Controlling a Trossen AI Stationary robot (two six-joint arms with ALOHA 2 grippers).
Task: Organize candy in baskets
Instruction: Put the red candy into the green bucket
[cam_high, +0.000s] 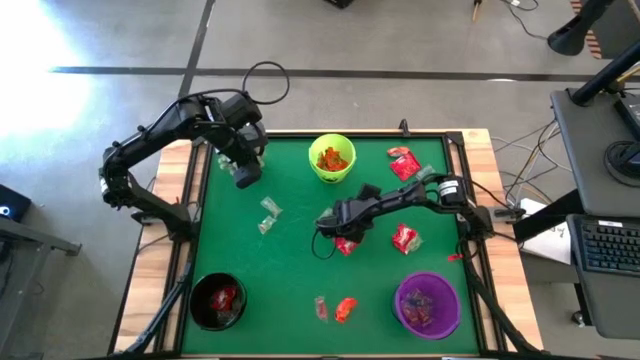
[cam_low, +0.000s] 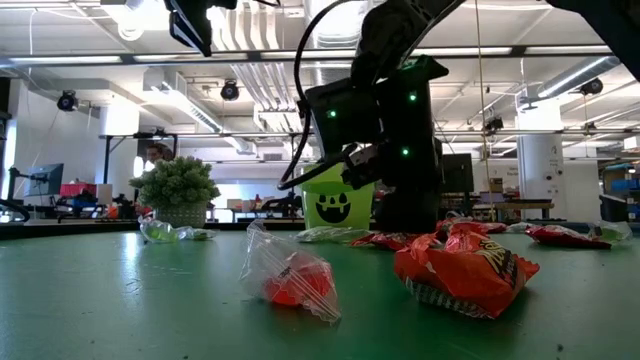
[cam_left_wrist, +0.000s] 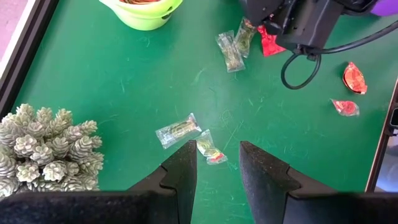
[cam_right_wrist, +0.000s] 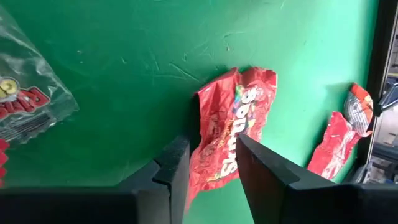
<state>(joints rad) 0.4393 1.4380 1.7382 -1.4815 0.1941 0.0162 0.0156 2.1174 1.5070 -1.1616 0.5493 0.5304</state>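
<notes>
My right gripper (cam_high: 340, 236) is low over the middle of the green table, open, its fingers on either side of a red candy wrapper (cam_right_wrist: 231, 134) that lies flat on the table. My left gripper (cam_left_wrist: 217, 165) hangs open high over the far left, above two clear-wrapped candies (cam_left_wrist: 178, 129). The lime basket (cam_high: 332, 160) at the far side holds orange candy. The black basket (cam_high: 218, 301) at the near left holds red candy, and the purple basket (cam_high: 427, 304) stands at the near right. More candy lies loose: red (cam_high: 405, 238), red (cam_high: 403, 163), orange (cam_high: 345, 308). My right gripper comes at the red wrapper slanting down from the table's right side. The wrapper's lower part (cam_right_wrist: 214, 165) fills the gap between the two fingers. I cannot tell whether the fingers touch it. The wrapper lies on the table.
A spiky pale-green plant (cam_left_wrist: 43, 149) stands by the table's far left edge, under my left arm. A raised black border (cam_high: 478, 180) runs around the green mat. A clear-wrapped candy (cam_high: 268, 212) lies left of centre, and another (cam_high: 321, 307) near the front edge.
</notes>
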